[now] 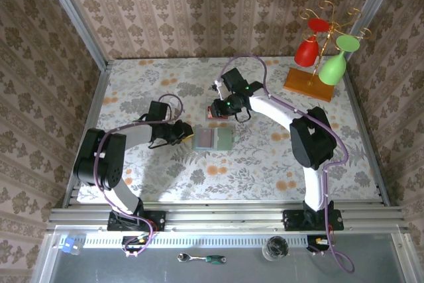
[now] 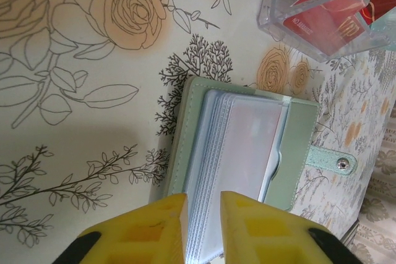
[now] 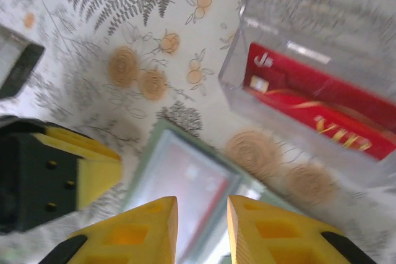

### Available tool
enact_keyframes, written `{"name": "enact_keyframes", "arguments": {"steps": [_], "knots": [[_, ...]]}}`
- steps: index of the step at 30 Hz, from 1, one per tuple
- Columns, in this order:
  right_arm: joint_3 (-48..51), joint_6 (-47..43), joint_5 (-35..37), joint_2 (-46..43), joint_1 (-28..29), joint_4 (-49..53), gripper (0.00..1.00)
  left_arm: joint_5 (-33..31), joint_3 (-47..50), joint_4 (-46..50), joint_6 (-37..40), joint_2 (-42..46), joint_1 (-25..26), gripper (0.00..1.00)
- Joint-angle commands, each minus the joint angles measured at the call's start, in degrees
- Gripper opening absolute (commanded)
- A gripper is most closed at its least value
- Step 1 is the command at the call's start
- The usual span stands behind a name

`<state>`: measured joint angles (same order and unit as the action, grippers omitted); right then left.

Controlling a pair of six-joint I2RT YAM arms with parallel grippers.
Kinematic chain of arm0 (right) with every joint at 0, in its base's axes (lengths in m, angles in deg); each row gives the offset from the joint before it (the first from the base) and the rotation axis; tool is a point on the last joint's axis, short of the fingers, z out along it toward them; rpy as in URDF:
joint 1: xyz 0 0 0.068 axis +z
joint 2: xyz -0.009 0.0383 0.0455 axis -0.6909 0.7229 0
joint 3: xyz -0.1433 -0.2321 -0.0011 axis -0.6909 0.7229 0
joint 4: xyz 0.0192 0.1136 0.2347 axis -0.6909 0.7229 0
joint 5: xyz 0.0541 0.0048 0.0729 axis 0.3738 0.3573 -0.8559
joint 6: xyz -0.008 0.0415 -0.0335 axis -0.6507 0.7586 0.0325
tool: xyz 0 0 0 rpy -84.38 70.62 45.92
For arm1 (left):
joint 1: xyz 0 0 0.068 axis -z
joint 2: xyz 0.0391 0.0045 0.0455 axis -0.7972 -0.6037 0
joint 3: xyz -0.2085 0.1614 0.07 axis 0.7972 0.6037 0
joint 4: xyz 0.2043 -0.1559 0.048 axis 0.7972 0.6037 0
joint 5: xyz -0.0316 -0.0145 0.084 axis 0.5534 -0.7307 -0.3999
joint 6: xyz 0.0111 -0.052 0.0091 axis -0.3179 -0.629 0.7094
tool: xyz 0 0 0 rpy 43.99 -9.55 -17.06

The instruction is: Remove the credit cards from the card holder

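The left gripper [image 2: 203, 199] reaches in low from the left side of the flower-patterned bench [image 2: 93, 153], its yellow fingers [image 2: 164, 227] only a narrow way apart; the stacked edge of clear plastic sleeves runs into the slot between them, but the left wrist view cannot settle whether the pads are pinching that stack or merely straddling it. The small grey-green soft card holder [image 2: 241, 140] lies open and flat on the bench straight ahead of those fingers, sleeves facing up, its cover showing as a green border along both sides and its snap tab [image 2: 331, 162] sticking out from the middle of the right edge.

The right gripper [image 3: 199, 202] hangs over the same card holder from the other side, jaws parted a little and gripping nothing; the card holder's framed sleeve shows through the gap below, and the tips do not touch it. One yellow-and-black finger of the left gripper sits just beside the card holder's left edge in the right wrist view.

A clear rectangular plastic box [image 3: 309, 10] stands just beyond the card holder's far edge, near the right gripper and apart from the left; inside it lies a red plastic credit card [image 3: 309, 106] (gold lettering on it reads VIP).

From the top camera the card holder sits between the two grippers, near the middle of the bench.
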<state>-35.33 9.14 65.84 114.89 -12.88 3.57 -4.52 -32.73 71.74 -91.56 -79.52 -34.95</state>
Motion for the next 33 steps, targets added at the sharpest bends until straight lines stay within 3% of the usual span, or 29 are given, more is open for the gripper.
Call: {"name": "enact_keyframes", "arguments": {"steps": [1, 10, 21, 33], "knots": [[3.67, 16.04, -7.55, -1.86, 0.37, -7.59, 0.28, 1.02, 0.6, -1.13, 0.22, -1.64, 0.09, 0.18], [7.53, 23.43, -11.98, -0.21, 0.85, -12.27, 0.28, 1.36, 0.23, -1.69, 0.25, -3.5, 1.07, 0.11], [7.95, 24.73, -13.63, 2.15, 2.43, -12.51, 0.44, -0.02, -1.87, 3.05, 2.76, -4.68, 1.15, 0.05], [9.03, 25.26, -13.78, 3.81, 3.62, -11.24, 0.37, -0.48, -2.22, 4.19, 3.4, -6.17, 0.93, 0.03]]}}
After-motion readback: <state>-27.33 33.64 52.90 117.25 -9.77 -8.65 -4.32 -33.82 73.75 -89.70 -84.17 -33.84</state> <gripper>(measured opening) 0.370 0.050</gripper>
